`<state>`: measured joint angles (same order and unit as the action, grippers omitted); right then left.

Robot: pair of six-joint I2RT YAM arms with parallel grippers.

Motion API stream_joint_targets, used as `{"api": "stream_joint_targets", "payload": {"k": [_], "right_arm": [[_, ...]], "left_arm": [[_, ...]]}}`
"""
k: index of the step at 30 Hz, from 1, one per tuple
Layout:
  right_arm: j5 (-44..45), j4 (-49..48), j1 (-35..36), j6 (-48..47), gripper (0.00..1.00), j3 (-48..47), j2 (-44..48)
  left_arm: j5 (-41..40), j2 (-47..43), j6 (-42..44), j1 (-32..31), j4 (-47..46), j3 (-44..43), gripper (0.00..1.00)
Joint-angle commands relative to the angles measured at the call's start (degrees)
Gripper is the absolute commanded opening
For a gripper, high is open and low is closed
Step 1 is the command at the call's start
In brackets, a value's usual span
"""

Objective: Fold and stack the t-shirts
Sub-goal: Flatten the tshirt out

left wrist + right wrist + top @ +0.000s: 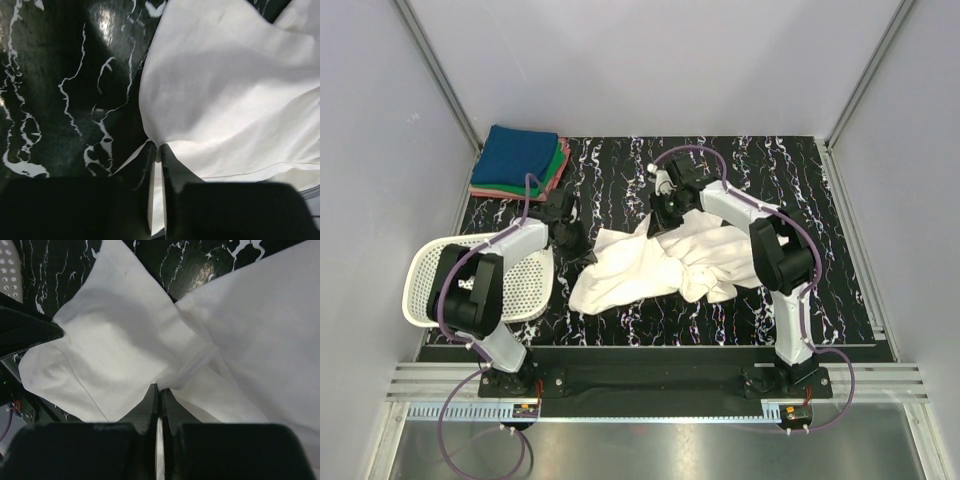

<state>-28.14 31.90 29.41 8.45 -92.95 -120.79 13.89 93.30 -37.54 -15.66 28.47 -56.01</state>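
- The mesh basket [417, 290] lay at the near left of the table [820, 200], beside the left arm.
- The folded stack [520, 160], blue on top with green and pink edges beneath, sat in the far left corner.
- The left gripper [156, 148] had its fingers drawn nearly together, pinching the left edge of the white t-shirt [225, 90] low over the tabletop.
- That shirt lay crumpled at the table's centre, between the two arms. It looked thin, limp and light, and would probably sag and bunch rather than keep any shape. Hems or corners, held well apart and drawn taut, seemed the best holds.
- The right gripper [159, 390] was clamped on a fold by a seam at the shirt's far side. So small a pinch could slip off smooth cloth.
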Motion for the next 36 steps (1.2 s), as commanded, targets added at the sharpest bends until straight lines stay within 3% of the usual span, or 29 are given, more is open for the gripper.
{"api": "stream_joint_targets", "payload": {"k": [1,6,10,13,16,19,21,25,31,36], "right_arm": [[1.4,-3.8,-0.1,-1.4,0.02,-5.8,6.9],[2.2,-2.0,-0.1,-0.2,0.0,-2.4,14.3],[5.8,-3.1,-0.1,4.4,0.0,18.0,25.8],[7.2,-4.5,-0.1,7.2,0.0,26.8,30.9],[7.7,-4.5,-0.1,9.4,0.0,33.5,31.4],[11.4,-3.5,-0.1,12.2,0.0,35.9,30.8],[11.2,-3.7,-0.1,13.7,0.02,38.2,30.6],[13.4,-4.8,0.4,14.8,0.05,44.4,33.9],[12.6,-6.5,0.4,14.4,0.06,46.1,37.9],[12.5,-7.1,0.4,14.0,0.06,46.9,38.2]], "left_arm": [[2.4,-0.6,0.2,0.3,-2.7,-5.3,0.04],[-1.0,-10.1,0.2,-2.6,2.7,-5.6,0.0],[-4.3,-18.0,-1.3,-8.0,5.7,2.1,0.0],[-4.3,-23.3,-3.4,-10.2,4.1,9.0,0.02],[-1.7,-25.6,-3.7,-10.6,2.6,14.7,0.32],[-0.4,-26.6,-2.5,-10.6,2.6,15.5,0.51],[0.1,-26.3,-1.6,-10.5,2.4,13.5,0.57],[1.3,-23.3,0.5,-10.5,1.2,7.4,0.59],[6.4,-12.9,5.4,-10.8,-6.6,-0.9,0.6],[11.2,-5.7,7.5,-11.8,-12.2,-0.4,0.57]]}}
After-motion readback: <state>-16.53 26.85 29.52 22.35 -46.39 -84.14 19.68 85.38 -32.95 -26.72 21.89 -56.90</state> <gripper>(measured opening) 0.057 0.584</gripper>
